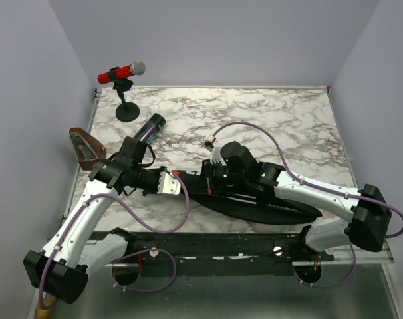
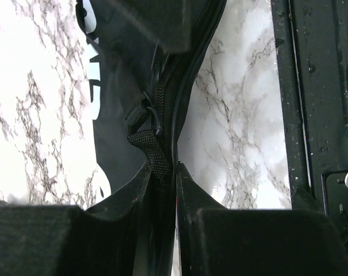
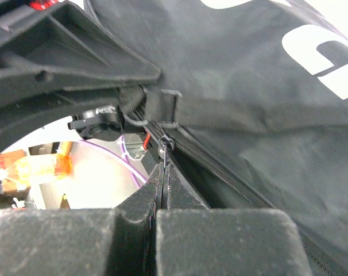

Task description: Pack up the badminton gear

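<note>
The black racket bag (image 1: 274, 211) with white lettering lies along the near middle of the marble table (image 1: 288, 119). In the left wrist view my left gripper (image 2: 174, 168) is shut on the bag's webbing strap (image 2: 153, 152) at the end of the zipper (image 2: 161, 98). It sits at the bag's left tip in the top view (image 1: 181, 187). My right gripper (image 3: 164, 168) is shut on the thin zipper pull (image 3: 164, 150) of the bag (image 3: 248, 86), close to the left gripper (image 1: 211, 178). The black tube (image 1: 149, 129) lies behind the left arm. Rackets and shuttlecocks are out of view.
A red microphone (image 1: 120, 73) on a black stand is at the far left corner. A brown wedge (image 1: 85, 147) sits at the table's left edge. A black rail (image 1: 241, 242) runs along the near edge, also in the left wrist view (image 2: 317, 86). Purple cables loop over both arms.
</note>
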`<state>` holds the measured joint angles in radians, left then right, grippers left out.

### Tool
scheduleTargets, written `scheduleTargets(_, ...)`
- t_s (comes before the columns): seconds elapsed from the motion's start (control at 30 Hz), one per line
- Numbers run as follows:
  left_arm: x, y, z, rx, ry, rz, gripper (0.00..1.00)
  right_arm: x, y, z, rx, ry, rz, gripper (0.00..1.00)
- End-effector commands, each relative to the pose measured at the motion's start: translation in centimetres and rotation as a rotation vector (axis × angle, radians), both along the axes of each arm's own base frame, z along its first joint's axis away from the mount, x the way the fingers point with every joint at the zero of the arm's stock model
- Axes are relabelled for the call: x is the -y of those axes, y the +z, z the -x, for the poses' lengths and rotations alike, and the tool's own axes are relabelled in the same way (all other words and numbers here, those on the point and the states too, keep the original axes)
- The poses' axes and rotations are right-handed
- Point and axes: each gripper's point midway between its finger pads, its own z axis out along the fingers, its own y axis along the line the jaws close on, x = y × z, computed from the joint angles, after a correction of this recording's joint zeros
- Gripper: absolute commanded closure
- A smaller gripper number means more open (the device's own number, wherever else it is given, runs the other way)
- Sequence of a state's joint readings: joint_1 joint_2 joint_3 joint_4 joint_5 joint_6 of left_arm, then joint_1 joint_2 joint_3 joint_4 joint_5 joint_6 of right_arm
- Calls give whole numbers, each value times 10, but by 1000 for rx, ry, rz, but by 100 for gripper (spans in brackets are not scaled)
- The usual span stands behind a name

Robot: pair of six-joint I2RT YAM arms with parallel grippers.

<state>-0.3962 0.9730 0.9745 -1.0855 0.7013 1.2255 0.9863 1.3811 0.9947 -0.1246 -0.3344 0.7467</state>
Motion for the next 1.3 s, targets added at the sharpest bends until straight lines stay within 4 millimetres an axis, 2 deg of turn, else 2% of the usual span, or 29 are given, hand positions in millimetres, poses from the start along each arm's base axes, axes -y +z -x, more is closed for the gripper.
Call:
scheduleTargets(0.0, -15, 8, -13, -47, 114, 2, 100, 28, 8, -4, 36, -38, 92, 99)
scheduleTargets(0.2, -25, 15, -27, -67, 167, 28, 100, 57, 2, -5, 44, -98, 161, 99)
scheduleTargets(0.4, -30, 13, -29, -56, 174, 23, 100, 90, 0, -12, 59, -196, 242, 99)
scheduleTargets(0.87, -33, 18, -28, -46, 176, 18, 100, 195, -8, -33, 76, -551, 481, 99)
scheduleTargets(1.03, -34, 20, -28, -41, 177, 16, 100, 227, -5, -37, 82, -673, 561, 99)
scheduleTargets(1.27, -34, 21, -28, -36, 183, 15, 100, 267, 13, -38, 116, -840, 642, 99)
